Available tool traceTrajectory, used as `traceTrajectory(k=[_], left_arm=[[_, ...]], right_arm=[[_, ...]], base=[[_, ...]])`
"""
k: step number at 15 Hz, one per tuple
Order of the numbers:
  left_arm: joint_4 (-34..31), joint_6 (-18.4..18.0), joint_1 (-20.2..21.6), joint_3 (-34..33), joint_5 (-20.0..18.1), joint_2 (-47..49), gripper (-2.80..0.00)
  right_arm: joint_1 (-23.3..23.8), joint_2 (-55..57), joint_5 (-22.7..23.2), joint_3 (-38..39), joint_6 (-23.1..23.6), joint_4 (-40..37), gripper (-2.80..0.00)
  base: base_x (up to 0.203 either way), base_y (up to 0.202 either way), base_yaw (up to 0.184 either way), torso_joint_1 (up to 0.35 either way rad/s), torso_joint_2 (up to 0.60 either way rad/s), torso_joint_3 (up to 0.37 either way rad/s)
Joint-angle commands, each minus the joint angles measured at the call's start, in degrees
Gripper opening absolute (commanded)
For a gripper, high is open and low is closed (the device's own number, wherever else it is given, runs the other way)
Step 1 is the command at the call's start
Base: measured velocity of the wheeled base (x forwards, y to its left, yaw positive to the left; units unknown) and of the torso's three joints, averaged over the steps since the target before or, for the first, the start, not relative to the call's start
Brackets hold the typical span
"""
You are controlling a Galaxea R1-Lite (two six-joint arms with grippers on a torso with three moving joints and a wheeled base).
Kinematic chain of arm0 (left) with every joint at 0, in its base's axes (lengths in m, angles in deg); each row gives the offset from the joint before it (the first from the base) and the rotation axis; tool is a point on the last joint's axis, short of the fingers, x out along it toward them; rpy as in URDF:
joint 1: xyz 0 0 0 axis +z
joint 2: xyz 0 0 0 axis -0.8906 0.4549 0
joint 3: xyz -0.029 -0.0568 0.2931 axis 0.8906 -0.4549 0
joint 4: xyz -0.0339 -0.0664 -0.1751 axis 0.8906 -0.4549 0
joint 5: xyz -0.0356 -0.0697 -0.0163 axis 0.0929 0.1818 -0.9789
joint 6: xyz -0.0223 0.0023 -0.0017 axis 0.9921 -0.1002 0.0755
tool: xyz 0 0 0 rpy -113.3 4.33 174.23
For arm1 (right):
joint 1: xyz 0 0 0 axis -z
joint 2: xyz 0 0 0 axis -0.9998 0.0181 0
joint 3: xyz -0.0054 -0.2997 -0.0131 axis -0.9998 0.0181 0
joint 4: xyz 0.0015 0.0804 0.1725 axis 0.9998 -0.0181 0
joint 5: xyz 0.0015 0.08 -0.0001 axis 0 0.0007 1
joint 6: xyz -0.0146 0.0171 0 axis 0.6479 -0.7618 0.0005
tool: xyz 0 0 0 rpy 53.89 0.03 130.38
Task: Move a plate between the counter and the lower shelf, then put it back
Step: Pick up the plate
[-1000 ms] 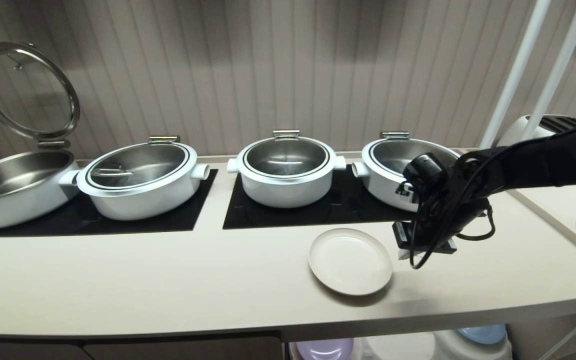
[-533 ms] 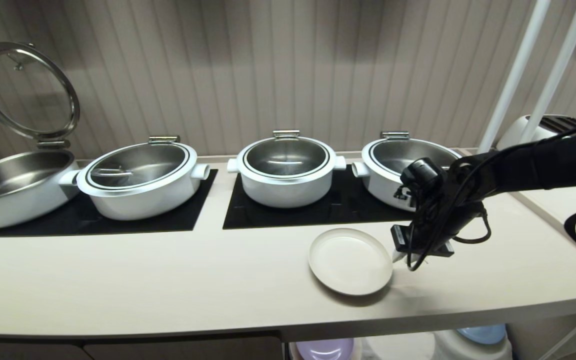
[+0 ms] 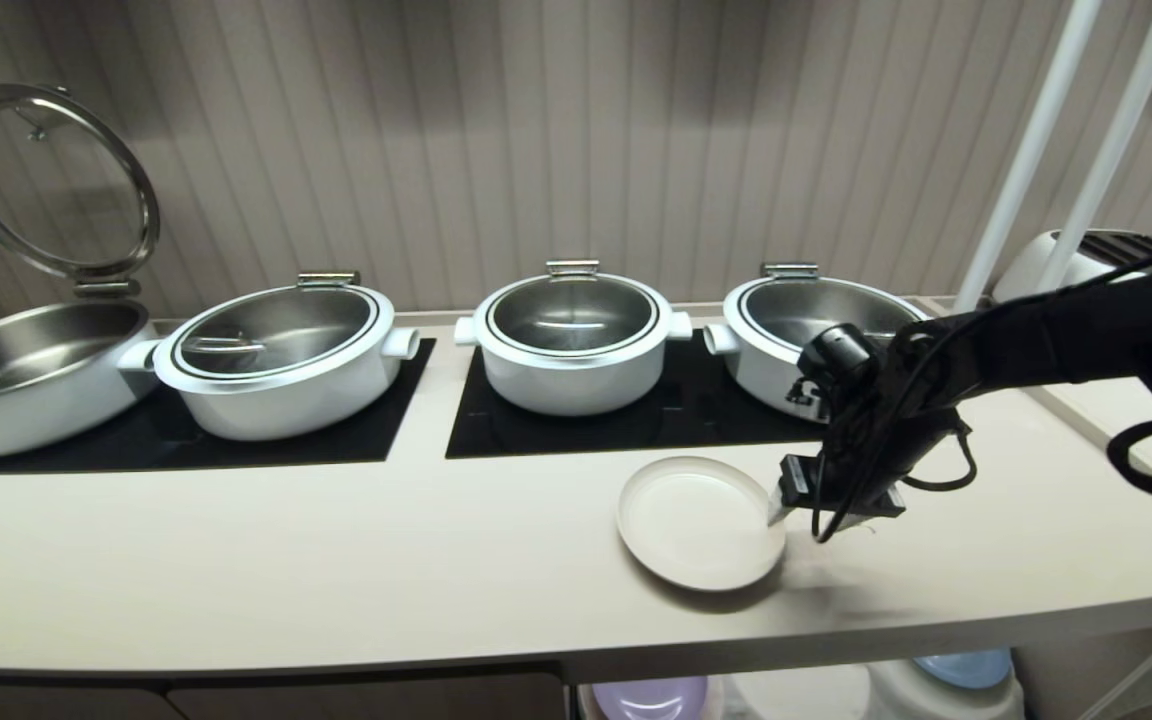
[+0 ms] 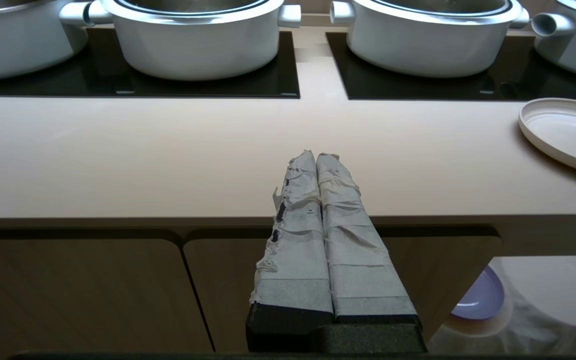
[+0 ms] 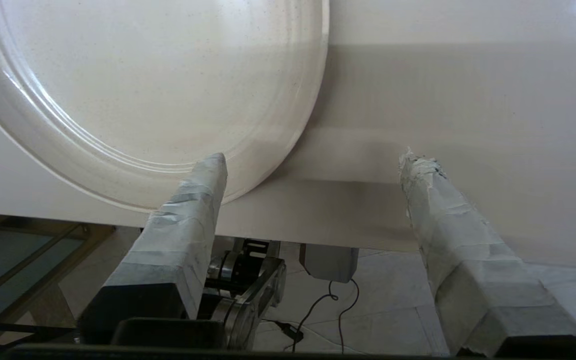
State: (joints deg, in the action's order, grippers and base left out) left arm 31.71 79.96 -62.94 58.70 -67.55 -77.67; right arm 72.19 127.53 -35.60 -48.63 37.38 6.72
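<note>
Overhead, right gripper [image 5: 313,160] jaws spread, straddling plate [image 3: 701,520] rim.

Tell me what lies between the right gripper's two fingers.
In the right wrist view, the right gripper stands open: the plate's rim edge and bare counter lie between; one finger overlaps the rim.

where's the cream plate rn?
Head view: the plate lies flat on the counter, right of centre, just in front of the middle white pot; the open right claw sits at its right rim.
</note>
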Motion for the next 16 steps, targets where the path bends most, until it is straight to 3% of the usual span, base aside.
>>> traceTrajectory(k=[1, 4, 16], left_arm=[[0.01, -0.01, 0.01, 0.0, 0.05, 0.04, -2.8], [0.01, 0.01, 0.0, 0.0, 0.05, 0.04, -2.8], [0.01, 0.07, 0.0, 0.0, 0.05, 0.04, -2.8]], right_arm=[[0.16, 1.57, 0.07, -0.17, 0.05, 0.62, 0.0], [0.1, 3.67, 0.13, -0.56, 0.16, 4.54, 0.0], [-0.45, 9.12, 0.07, -5.14, 2.25, 4.62, 0.0]], base=[[0.0, 0.0, 0.0, 0.0, 0.0, 0.0], [0.0, 0.0, 0.0, 0.0, 0.0, 0.0], [0.0, 0.0, 0.0, 0.0, 0.0, 0.0]])
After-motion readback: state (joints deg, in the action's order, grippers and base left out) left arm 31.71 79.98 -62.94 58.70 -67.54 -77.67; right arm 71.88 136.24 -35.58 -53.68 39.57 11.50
